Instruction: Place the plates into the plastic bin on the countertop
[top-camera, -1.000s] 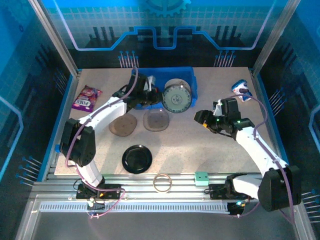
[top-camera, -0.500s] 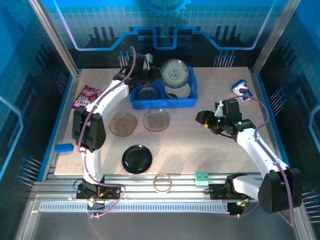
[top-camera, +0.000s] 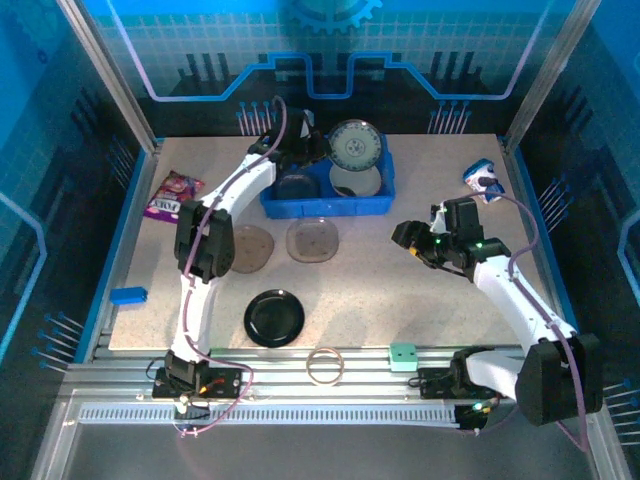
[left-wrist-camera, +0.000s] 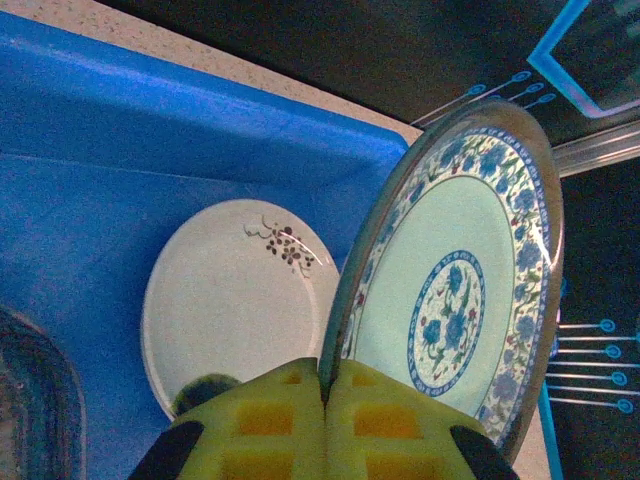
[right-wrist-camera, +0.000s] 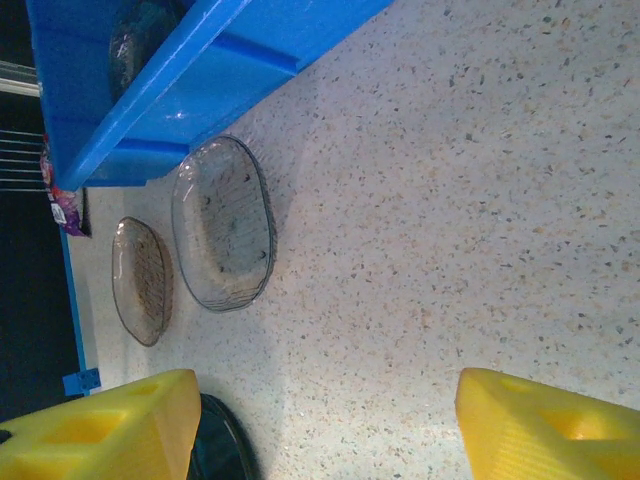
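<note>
desk (top-camera: 400, 300): beige speckled top with blue edging (top-camera: 128, 235) down the left and right sides and metal rails (top-camera: 330, 388) along the near edge. the widest bare stretch is the right half, around and in front of the right arm.

plastic bin (top-camera: 300, 207): bright blue rimmed tub at the far middle of the desk, long axis left to right, well apart from both side edgings.

left claw (left-wrist-camera: 325, 400): closed tight on the rim of the blue patterned plate (left-wrist-camera: 450, 290), over the far part of the bin.

blue patterned plate: raised above the bin's right part, tilted, decorated face turned mostly up, apart from the bin walls.

cream plate (left-wrist-camera: 235, 300): inside the bin, right part, below the held plate. dark plate (top-camera: 295, 185): inside the bin, left part.

clear plate (right-wrist-camera: 222, 225) and smoky plate (right-wrist-camera: 142, 280): flat on the desk just in front of the bin, side by side. black plate (top-camera: 274, 318): flat, nearer the rails.

right claw (right-wrist-camera: 325, 420): jaws parted wide, nothing between them, above bare desk to the right of the bin.

ring (top-camera: 324, 365) and green block (top-camera: 403, 355): on the rails. blue block (top-camera: 127, 295) and snack packet (top-camera: 173, 195): near the left edging.
</note>
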